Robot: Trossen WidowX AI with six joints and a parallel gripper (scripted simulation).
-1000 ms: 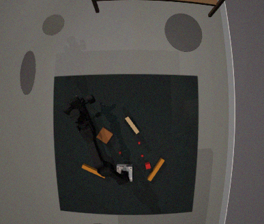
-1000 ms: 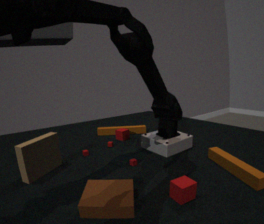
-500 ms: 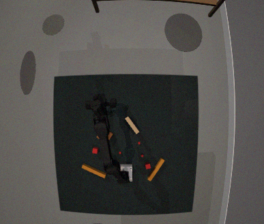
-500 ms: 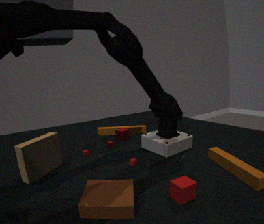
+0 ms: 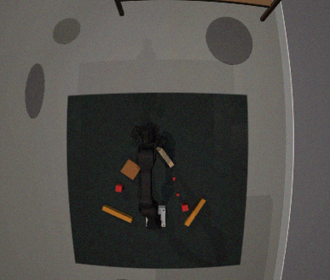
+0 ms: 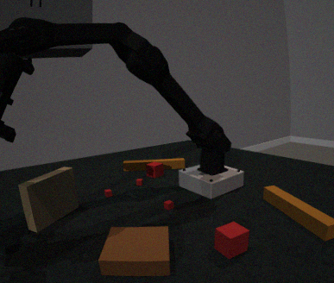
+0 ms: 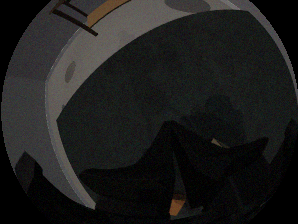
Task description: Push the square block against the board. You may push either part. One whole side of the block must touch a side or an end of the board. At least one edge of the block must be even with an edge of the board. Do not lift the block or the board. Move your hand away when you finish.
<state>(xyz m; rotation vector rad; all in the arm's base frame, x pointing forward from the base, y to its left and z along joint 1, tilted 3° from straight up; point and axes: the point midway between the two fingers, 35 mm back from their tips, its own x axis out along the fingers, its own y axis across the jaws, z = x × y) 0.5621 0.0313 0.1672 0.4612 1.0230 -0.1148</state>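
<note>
The square block (image 5: 130,169) (image 6: 135,243) is orange-brown and lies flat; part of it shows low in the wrist view (image 7: 177,206). The board (image 5: 165,157) (image 6: 49,200) is pale tan and stands upright on an edge; a bit of it shows in the wrist view (image 7: 219,143). Block and board are apart, with a wide gap between them. The black gripper (image 7: 170,122) is shut and empty, raised above the mat. In the top view it is beyond the block and board, and the arm passes between them, over the block's right corner. In the exterior view the fingertips are not clear.
One large red cube (image 5: 119,188) (image 6: 231,239) and an orange bar (image 5: 117,213) (image 6: 299,211) lie on the block's side. Another large red cube (image 5: 185,207) (image 6: 154,169), an orange bar (image 5: 195,212) and small red cubes lie on the board's side. The arm stands on a white base (image 6: 211,185).
</note>
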